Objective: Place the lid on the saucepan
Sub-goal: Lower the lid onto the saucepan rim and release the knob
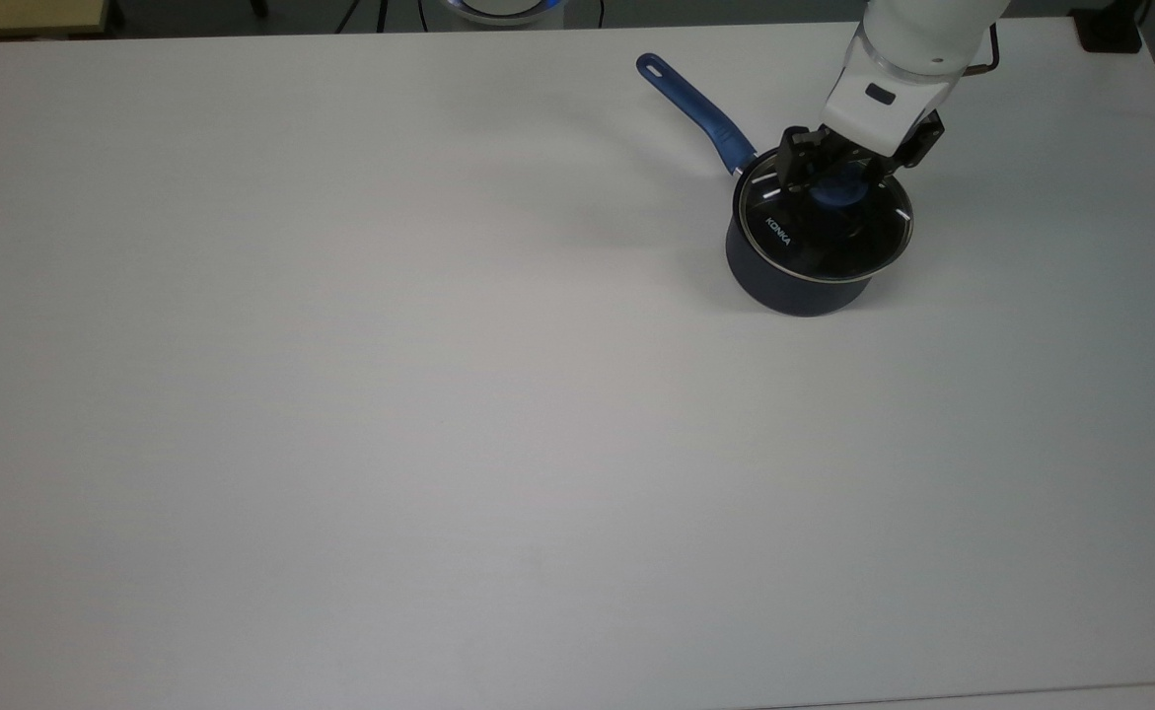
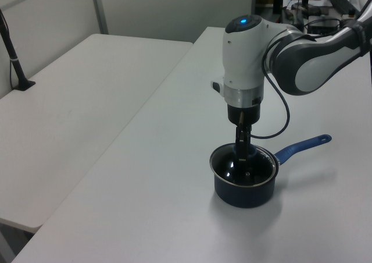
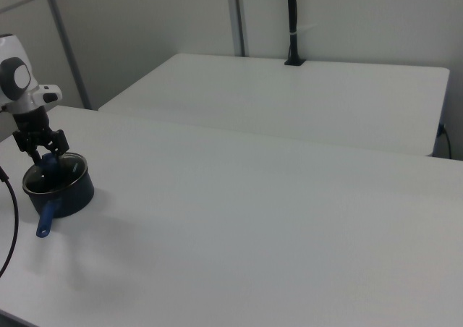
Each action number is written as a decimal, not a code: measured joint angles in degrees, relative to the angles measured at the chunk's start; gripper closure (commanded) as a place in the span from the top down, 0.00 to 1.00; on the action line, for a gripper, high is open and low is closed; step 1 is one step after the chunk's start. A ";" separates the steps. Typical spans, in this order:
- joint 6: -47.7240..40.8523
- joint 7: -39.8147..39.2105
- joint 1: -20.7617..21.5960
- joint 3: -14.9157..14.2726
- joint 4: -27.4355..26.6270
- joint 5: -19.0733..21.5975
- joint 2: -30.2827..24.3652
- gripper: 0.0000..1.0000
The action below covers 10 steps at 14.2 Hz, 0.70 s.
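A broad white table [image 1: 439, 394] carried the scene, with a second white table [image 3: 304, 95] standing beside it across a narrow gap in the right view. The white and grey Franka arm [image 2: 302, 59] reached down over the near table, its wrist upright above the pan. The dark navy saucepan [image 1: 794, 281] stood toward the top view's upper right, its long bright blue handle [image 1: 695, 104] running up and to the top view's left, the hole at its end visible. In the left view the handle [image 2: 302, 148] pointed to the left view's right. The clear glass lid [image 1: 824, 232] lay level on the saucepan's rim, its steel edge matching the pan's mouth and its white "KONKA" lettering [image 1: 777, 232] readable near the top view's left side. The gripper [image 1: 836, 182] stood directly over the lid's centre, its black fingers [image 1: 792, 168] opening on either side of the blue knob [image 1: 838, 189].
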 measured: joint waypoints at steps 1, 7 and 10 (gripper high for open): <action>-0.01 0.30 -0.01 0.00 0.03 0.00 -0.01 1.00; -8.88 1.12 -4.74 -1.47 2.27 -0.53 -5.23 1.00; -12.83 -4.37 -15.57 -1.74 0.35 -1.44 -12.35 1.00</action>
